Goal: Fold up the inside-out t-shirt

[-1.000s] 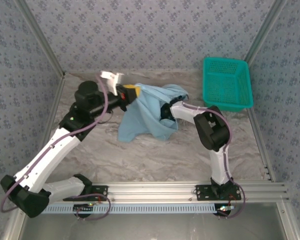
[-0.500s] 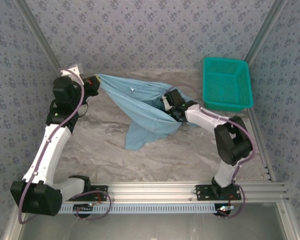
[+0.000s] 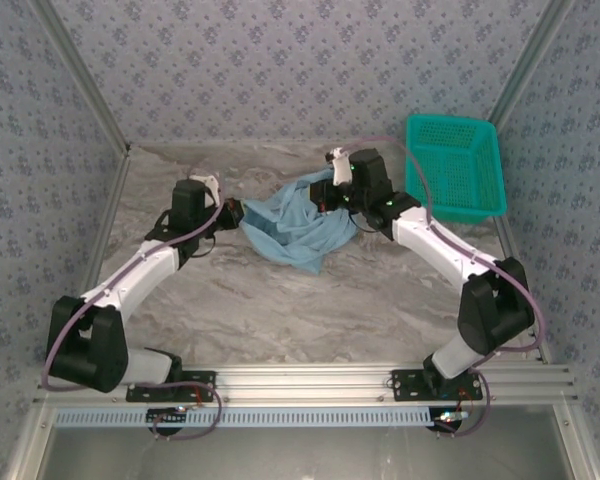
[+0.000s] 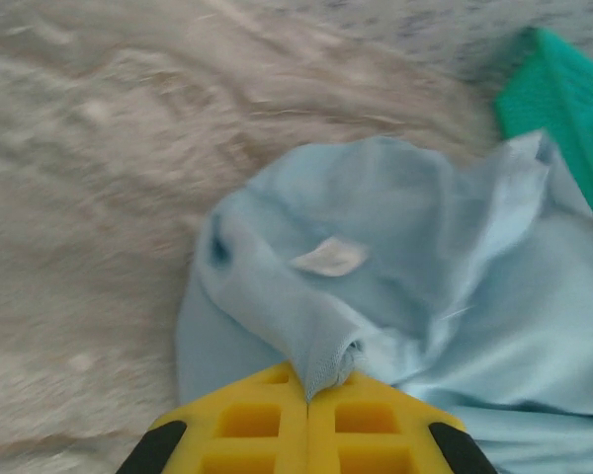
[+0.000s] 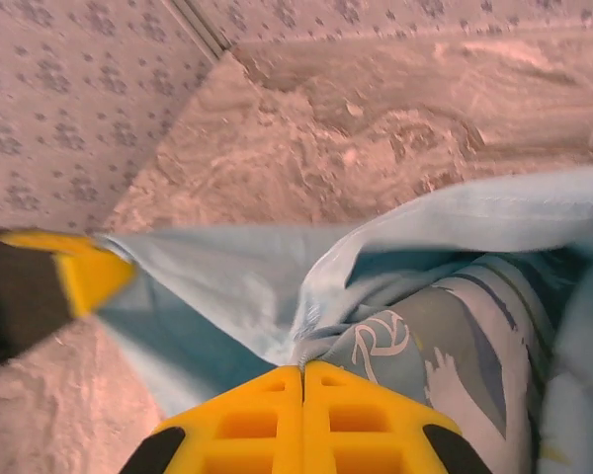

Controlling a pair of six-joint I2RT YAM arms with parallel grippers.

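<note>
The inside-out t-shirt [image 3: 295,222] is a light-blue bunch of cloth hanging between my two arms over the far middle of the table. My left gripper [image 3: 236,213] is shut on its left edge; in the left wrist view the yellow jaws pinch a fold of the t-shirt [image 4: 376,276] at my left gripper [image 4: 308,387], with a small whitish tag above. My right gripper [image 3: 328,198] is shut on the right part. In the right wrist view my right gripper [image 5: 302,371] clamps the t-shirt [image 5: 237,272] beside a whitish print [image 5: 381,346], and the left gripper's yellow fingers [image 5: 84,272] show at far left.
A teal mesh basket [image 3: 453,166] stands at the back right, close to the right arm, and its corner [image 4: 563,99] is in the left wrist view. The marble tabletop [image 3: 300,310] lies bare in front of the shirt. Patterned walls close in the back and sides.
Both grippers have come closer together, the left one lower and the right one higher. The left one swung in from the far left, the shirt went from stretched out to bunched, and the right arm moved toward the back.
</note>
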